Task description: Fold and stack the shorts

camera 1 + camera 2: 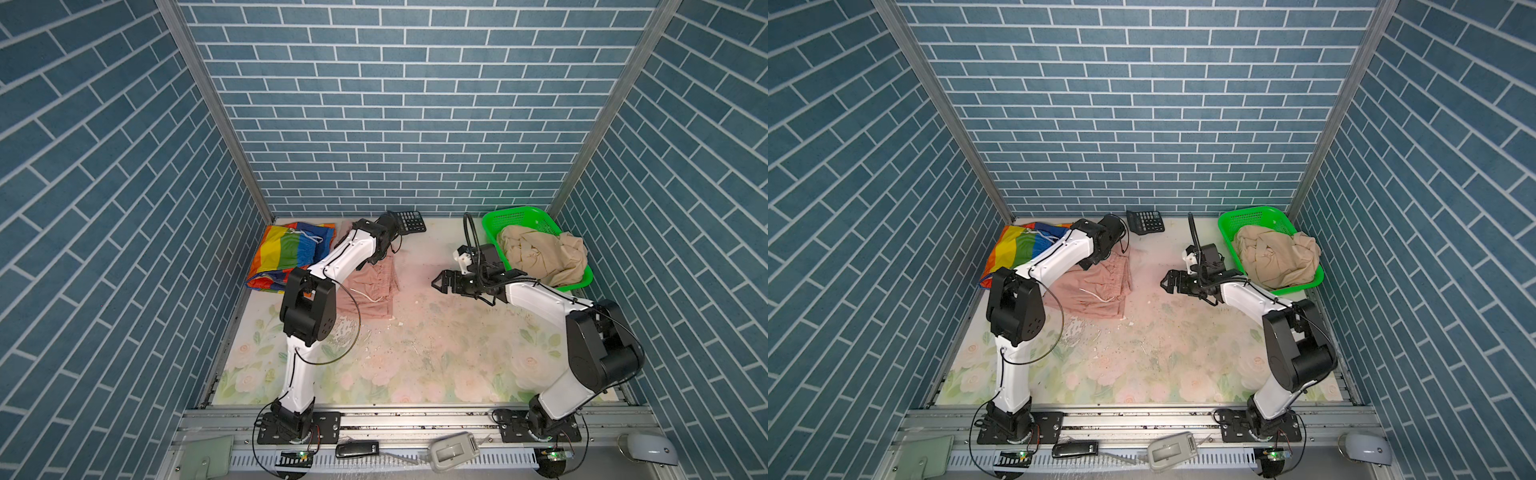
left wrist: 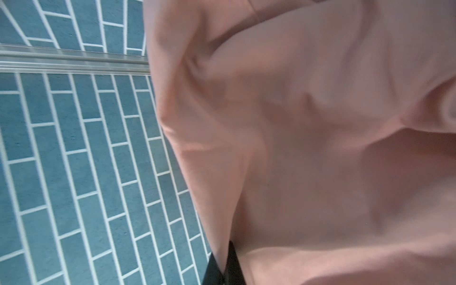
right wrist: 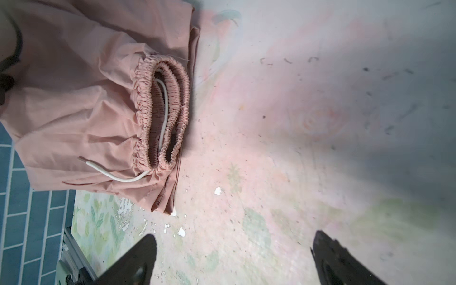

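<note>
The dusty pink shorts [image 1: 371,291] [image 1: 1100,291] lie folded on the table's left half, with the gathered waistband and a white drawstring [image 3: 116,178] showing in the right wrist view. My left gripper [image 2: 223,262] is shut on a fold of this pink cloth at its far edge, and the cloth fills most of the left wrist view. The rainbow-striped shorts [image 1: 282,251] [image 1: 1017,249] lie at the far left. The beige shorts [image 1: 540,255] [image 1: 1275,257] sit crumpled in the basket. My right gripper [image 1: 437,284] [image 3: 234,244] hovers open and empty over bare table, to the right of the pink shorts.
A green mesh basket [image 1: 513,216] [image 1: 1250,214] stands at the far right corner. A black calculator [image 1: 411,222] [image 1: 1145,222] lies by the back wall. Blue brick-pattern walls close in three sides. The flowered table cover [image 1: 415,353] is flaking in the middle.
</note>
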You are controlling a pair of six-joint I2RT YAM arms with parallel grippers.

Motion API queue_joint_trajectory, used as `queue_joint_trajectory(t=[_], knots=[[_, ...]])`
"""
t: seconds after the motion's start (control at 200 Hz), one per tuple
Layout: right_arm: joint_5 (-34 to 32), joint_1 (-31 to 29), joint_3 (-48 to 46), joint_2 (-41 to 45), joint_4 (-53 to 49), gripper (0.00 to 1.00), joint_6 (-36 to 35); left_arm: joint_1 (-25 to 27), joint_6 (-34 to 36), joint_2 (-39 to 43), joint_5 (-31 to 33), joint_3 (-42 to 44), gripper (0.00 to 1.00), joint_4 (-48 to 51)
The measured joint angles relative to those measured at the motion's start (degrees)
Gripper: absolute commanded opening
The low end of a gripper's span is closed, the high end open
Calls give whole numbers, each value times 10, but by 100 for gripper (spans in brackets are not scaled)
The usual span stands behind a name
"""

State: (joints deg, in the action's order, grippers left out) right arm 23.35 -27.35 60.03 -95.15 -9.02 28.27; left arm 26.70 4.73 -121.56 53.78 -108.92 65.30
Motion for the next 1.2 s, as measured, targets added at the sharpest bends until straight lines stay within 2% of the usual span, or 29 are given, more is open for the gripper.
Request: queue_joint_trajectory(t=[0.215,0.39,0.69,0.905,1.2], knots=[[1,-50,67,-65,6,99,4,-13,73,-4,54,-34,0,-23],[5,-73,116,-108,7,99,4,-44,140,-4,84,-55,0,-66],[24,-91,201,-175,10,99,10,-99,308,42,103,24,0,-251],[40,-98,236,-213,11,99,18,-107,424,79,105,70,0,-399],[59,-99,270,-244,12,99,19,-115,501,80,104,76,0,-489]])
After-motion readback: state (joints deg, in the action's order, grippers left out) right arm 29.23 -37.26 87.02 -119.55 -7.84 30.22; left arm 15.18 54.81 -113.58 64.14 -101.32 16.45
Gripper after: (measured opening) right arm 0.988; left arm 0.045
